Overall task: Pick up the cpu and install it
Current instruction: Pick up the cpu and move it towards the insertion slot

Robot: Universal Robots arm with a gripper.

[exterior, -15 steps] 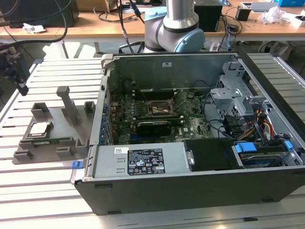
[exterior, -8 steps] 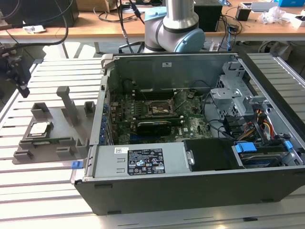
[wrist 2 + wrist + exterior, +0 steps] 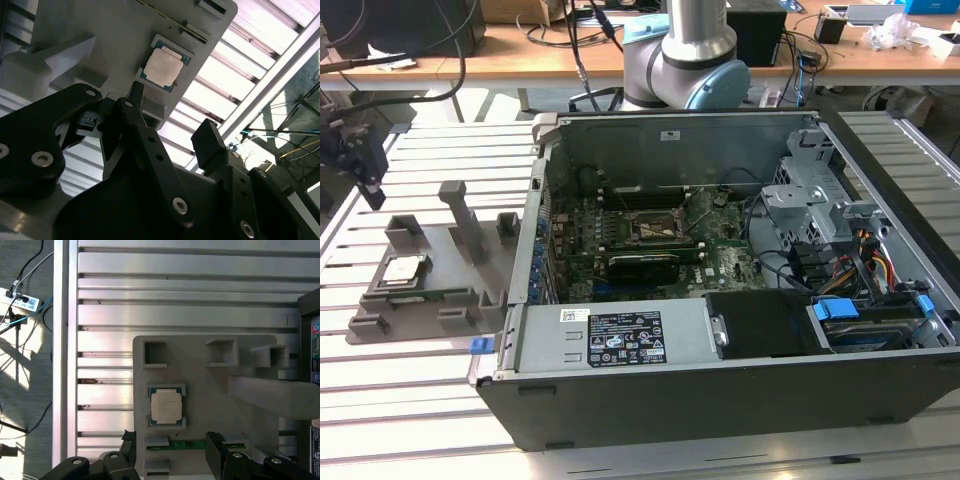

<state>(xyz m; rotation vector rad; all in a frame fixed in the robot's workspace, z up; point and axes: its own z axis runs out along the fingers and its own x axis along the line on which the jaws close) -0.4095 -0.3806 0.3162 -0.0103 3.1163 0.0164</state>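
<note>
**One cpu (image 3: 166, 406) seated in its holder (image 3: 210, 405), pincer (image 3: 171, 440) apart and empty**

One flat square chip is what we find first. The cpu lies silver face up in a square pocket of the gray holder, its thin green edge framed by the pocket's walls. In the second wrist view we see the same cpu (image 3: 162, 67) lying level in that pocket, with nothing touching it.

The pincer hangs in the air with its two black fingers (image 3: 134, 95) spread wide and nothing between them. In both wrist views the fingertips stand clear of the cpu. A long green memory stick (image 3: 187, 444) sits in a slot of the holder just beside the cpu's pocket.

In the exterior view the holder (image 3: 450, 270) rests on the slatted metal counter (image 3: 410, 400), to the exterior view's left of an open computer case (image 3: 720, 400). There the cpu (image 3: 402, 270) sits near the holder's outer side, and the pincer (image 3: 372, 195) hovers near that side of the holder. Inside the case we can make out the motherboard (image 3: 720, 265) and its socket (image 3: 655, 232), well apart from the cpu.
</note>
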